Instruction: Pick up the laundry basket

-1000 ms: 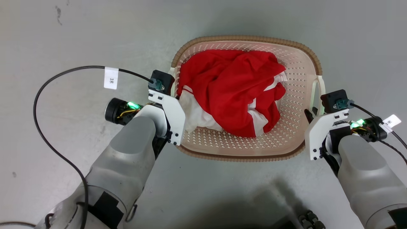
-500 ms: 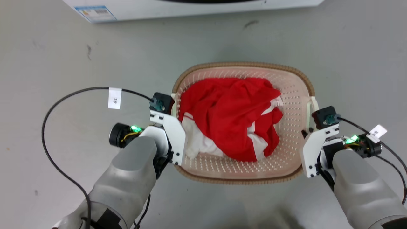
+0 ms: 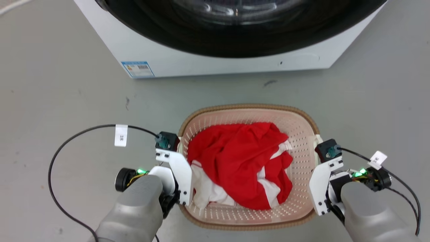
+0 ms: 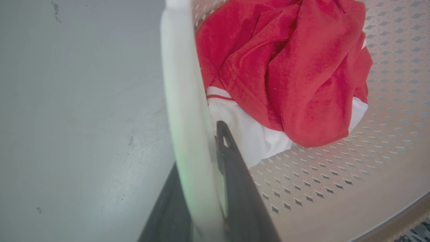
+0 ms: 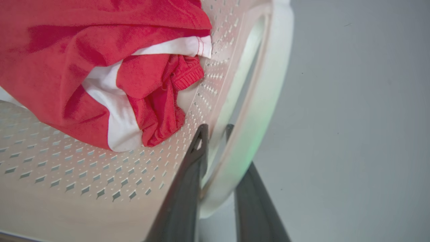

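The laundry basket sat just in front of the washer, its long axis parallel to the washer's front and a white handle at each short end. A red and white garment lay heaped inside. From these views I could not tell whether its base was touching the grey floor.

The relation that mattered was symmetric. As seen facing the washer, the left handle was clamped by the left gripper, one dark finger on the basket side and the other on the floor side. The right handle was pinched the same way by the right gripper. Neither arm was nearer, and both wrists were on the side away from the washer. I judged that any lift should be straight up and even on both sides, or the basket would tip along that axis.
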You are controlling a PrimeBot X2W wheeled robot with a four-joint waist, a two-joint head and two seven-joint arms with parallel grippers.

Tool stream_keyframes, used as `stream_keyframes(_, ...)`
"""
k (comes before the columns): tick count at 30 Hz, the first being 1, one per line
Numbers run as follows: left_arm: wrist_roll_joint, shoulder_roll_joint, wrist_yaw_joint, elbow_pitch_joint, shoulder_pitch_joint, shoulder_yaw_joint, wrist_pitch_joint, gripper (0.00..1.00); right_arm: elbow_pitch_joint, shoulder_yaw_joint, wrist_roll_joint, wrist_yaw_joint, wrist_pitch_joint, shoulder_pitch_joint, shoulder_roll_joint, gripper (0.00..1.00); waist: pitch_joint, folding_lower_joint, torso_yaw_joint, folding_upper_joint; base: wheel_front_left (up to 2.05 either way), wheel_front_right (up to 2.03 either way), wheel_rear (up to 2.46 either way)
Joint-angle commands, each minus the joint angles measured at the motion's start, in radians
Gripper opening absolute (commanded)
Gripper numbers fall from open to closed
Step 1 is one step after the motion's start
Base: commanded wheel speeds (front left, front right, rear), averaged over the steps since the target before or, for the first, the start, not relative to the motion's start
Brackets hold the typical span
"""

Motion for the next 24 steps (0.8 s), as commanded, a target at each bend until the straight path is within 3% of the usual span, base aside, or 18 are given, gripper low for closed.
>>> stream_keyframes(1, -0.008, -0.031, -0.019, -0.015, 0.019, -0.011, 0.003, 0.0, -0.007, 0.026, 0.014, 0.0, 0.002, 0.017, 0.028, 0.0, -0.061, 0.0001, 0.018, 0.0, 0.0, 0.0, 0.0)
stream_keyframes(13, -0.075, -0.004, -0.019, -0.002, 0.13, -0.031, 0.04, 0.0, -0.018, 0.183, 0.141, 0.001, 0.049, 0.109, 0.044, 0.0, -0.247, 0.0001, 0.03, 0.0, 0.0, 0.0, 0.0)
stream_keyframes(24, -0.142, 0.026, -0.019, -0.03, 0.188, -0.056, 0.13, 0.0, -0.07, 0.345, 0.283, 0.001, 0.167, 0.162, 0.028, 0.0, -0.38, 0.0001, 0.028, 0.0, 0.0, 0.0, 0.0)
